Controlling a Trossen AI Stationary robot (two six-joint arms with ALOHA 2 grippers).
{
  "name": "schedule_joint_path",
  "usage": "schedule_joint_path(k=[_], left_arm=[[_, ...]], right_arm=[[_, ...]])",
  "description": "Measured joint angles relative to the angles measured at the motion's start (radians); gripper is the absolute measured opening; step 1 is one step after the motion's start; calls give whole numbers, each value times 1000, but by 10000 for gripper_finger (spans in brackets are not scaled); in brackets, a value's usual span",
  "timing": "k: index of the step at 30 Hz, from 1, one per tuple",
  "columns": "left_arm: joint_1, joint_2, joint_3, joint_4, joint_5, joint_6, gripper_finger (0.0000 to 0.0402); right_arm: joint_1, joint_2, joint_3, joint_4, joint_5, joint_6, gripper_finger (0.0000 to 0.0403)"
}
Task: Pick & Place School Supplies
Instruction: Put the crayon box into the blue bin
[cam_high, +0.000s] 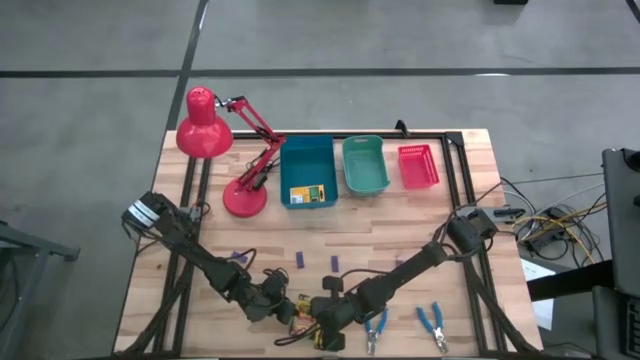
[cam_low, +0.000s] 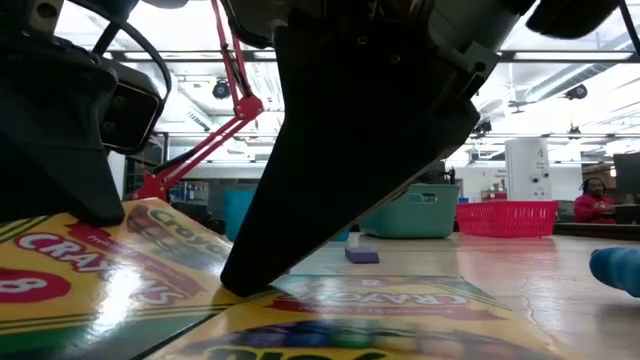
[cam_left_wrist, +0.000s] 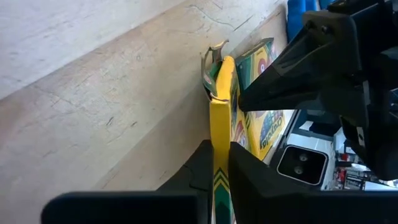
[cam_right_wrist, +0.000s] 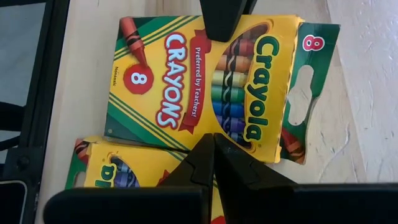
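Two yellow-and-green crayon boxes lie at the table's near edge, where both arms meet. The upper crayon box (cam_right_wrist: 180, 87) is tilted, its printed face toward the right wrist camera. My left gripper (cam_left_wrist: 219, 165) is shut on it, and my right gripper (cam_right_wrist: 213, 146) is shut with its tips on that face. The second crayon box (cam_right_wrist: 121, 171) lies flat beside it, partly under my right gripper. A third crayon box (cam_high: 306, 193) rests in the blue bin. Purple erasers (cam_high: 300, 260) and two blue-handled tools (cam_high: 432, 320) lie on the table. My left gripper pinches the box's long edge (cam_left_wrist: 221, 134) across its thin side, one finger on the printed face and one behind. The box stands tilted in the hold, its lower part (cam_low: 190, 300) down by the second box. My right gripper presses its shut fingertips on the printed face by the crayon window (cam_right_wrist: 231, 127), slanting down from the table's right.
A red desk lamp (cam_high: 215, 130) stands at the far left. The blue bin (cam_high: 307, 165), a teal bin (cam_high: 364, 165) and a red basket (cam_high: 418, 166) line the far edge. Bare wood lies between the bins and the arms. Cables hang off the right side.
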Motion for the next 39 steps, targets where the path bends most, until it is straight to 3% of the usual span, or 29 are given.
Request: schedule_joint_path(k=[5, 18, 27, 39], left_arm=[[1, 2, 0, 2, 4, -12, 38], [3, 3, 0, 7, 11, -12, 35], [2, 3, 0, 7, 9, -15, 35], [2, 1, 0, 3, 7, -12, 35]], right_arm=[[0, -3, 0, 0, 4, 0, 8], [1, -124, -7, -27, 232, -58, 8], [3, -176, -4, -55, 252, -54, 8], [8, -199, -3, -114, 408, 7, 8]])
